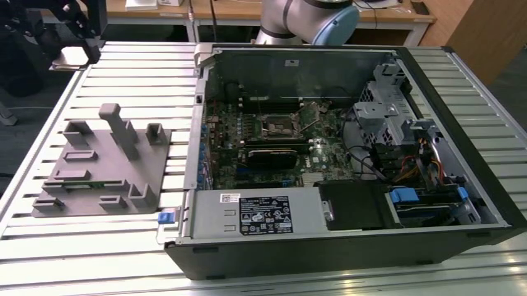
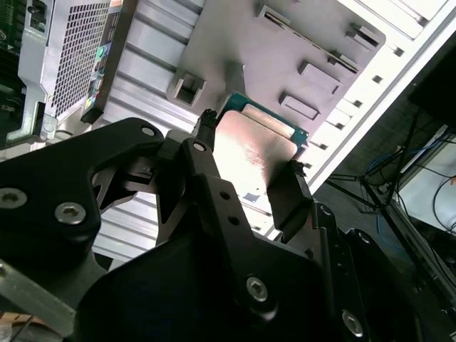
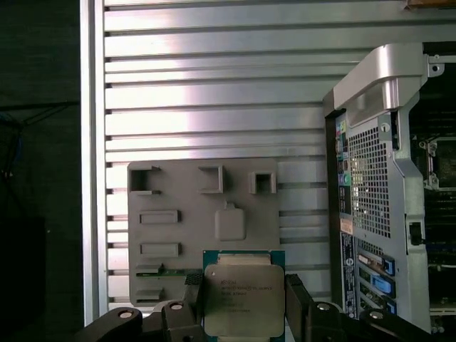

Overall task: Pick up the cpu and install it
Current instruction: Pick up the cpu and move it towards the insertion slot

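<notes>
The gripper [image 3: 244, 305] is closed partway onto the cpu [image 3: 244, 299], one black finger [image 3: 192, 291] pressed to each of two opposite edges; the chip sits flat between them, lifted clear of everything below. Its top is a silver-white metal lid with faint dark print; a thin green board rim shows round the lid, clearest along one edge and at the corners. In the second wrist view the lid catches a pale glare. The grey tray [image 3: 178, 192] lies beneath it on the slatted metal table [image 3: 214, 85]. The open computer case [image 1: 461, 154] stands beside the tray; its black socket frame [image 1: 276, 125] sits on the motherboard, well apart from the chip.
</notes>
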You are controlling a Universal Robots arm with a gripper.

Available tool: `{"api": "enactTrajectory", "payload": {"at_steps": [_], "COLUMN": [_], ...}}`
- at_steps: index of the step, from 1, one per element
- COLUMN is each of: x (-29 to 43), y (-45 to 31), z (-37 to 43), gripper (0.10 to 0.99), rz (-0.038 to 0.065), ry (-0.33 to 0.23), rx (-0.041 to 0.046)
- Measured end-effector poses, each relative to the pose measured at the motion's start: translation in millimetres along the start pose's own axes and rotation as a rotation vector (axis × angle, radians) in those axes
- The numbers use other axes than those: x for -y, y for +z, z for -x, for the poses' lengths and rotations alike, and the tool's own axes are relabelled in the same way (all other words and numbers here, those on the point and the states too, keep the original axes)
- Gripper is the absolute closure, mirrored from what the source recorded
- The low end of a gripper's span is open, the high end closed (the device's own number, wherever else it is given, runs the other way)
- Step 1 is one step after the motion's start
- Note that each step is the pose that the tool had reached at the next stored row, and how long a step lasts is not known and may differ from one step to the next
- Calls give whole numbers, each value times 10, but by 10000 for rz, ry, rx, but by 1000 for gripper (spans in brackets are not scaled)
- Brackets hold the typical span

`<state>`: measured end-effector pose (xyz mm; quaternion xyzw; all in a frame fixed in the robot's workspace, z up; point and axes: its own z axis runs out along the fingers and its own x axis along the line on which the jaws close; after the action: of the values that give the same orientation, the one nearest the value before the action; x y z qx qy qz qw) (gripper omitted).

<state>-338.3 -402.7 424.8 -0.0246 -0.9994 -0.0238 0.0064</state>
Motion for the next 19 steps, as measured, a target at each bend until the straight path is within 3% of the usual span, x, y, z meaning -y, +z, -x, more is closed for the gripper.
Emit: {"api": "enactTrajectory", "payload": {"at_steps": [19], "x": [-8], "y": [1], "z": [174], "gripper": [545], "rz": [0], "ry": [0], "rx": [0]}}
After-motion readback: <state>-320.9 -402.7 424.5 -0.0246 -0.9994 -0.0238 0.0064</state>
